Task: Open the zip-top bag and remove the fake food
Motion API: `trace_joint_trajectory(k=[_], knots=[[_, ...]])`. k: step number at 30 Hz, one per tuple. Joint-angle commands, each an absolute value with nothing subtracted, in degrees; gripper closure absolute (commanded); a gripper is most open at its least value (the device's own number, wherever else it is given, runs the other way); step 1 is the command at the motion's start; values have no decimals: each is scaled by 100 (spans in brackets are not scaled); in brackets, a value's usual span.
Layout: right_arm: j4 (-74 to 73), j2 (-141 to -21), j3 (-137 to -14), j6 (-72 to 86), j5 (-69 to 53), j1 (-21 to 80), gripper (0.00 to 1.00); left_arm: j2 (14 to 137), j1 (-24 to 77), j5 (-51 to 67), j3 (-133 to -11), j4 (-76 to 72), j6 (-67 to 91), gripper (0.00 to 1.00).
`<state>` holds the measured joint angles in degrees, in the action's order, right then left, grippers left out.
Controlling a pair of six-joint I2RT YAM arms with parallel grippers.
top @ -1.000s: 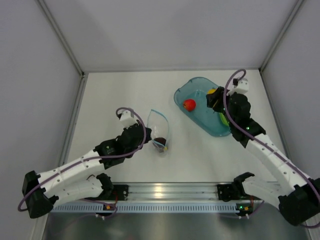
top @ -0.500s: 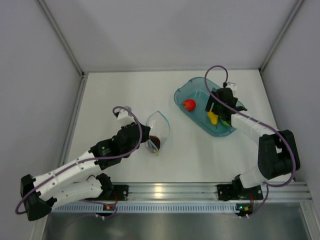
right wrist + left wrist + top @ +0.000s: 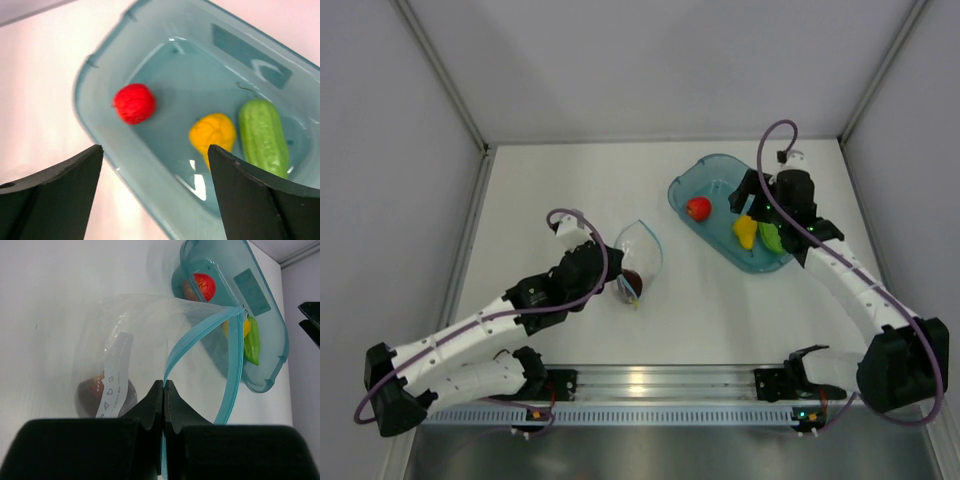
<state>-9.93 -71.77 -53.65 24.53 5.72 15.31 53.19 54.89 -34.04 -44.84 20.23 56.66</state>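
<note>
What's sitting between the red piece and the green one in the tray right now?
The yellow piece lies between the red piece and the green piece, nearer the green one. The right wrist view shows it most clearly.

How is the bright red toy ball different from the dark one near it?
The red round piece lies loose in the teal tray; the dark maroon round piece sits inside the zip-top bag. The red one shows in full; the maroon one is seen through clear plastic, partly behind a white label. Both are small and roundish.
</note>
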Motion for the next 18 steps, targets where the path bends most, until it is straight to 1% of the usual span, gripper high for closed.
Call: trace_joint_trajectory(k=[1,2,3,5,6,8,9,11,18], knots=[[-1185,-6672,-5440,2478,-429,1626,18,5388,5476,-3656,-4729,1898,6011,100],[-1274,-6610,-5458,2461,-552,1756,21,5405,5476,-3708,-4720,1898,6064,100],[-1353,-6548,-5484,2461,-676,1836,29,5405,5476,-3805,-4702,1890,6125,100],[-1571,-6390,-5528,2382,-878,2142,35,5458,5475,-3919,-4658,1898,6196,100],[-1652,-6355,-5563,2382,-1001,2266,43,5502,5476,-3990,-4650,1898,6196,100],[-1810,-6241,-5616,2373,-924,2704,49,5528,5475,-4034,-4597,1890,6293,100],[-1871,-6205,-5642,2382,-845,2881,54,5537,5467,-4052,-4579,1898,6336,100],[-1968,-6161,-5713,2452,-529,3407,57,5563,5467,-4078,-4527,1890,6477,100],[-1890,-6389,-6038,2777,632,5026,60,5590,5467,-4122,-4307,1811,7083,100]])
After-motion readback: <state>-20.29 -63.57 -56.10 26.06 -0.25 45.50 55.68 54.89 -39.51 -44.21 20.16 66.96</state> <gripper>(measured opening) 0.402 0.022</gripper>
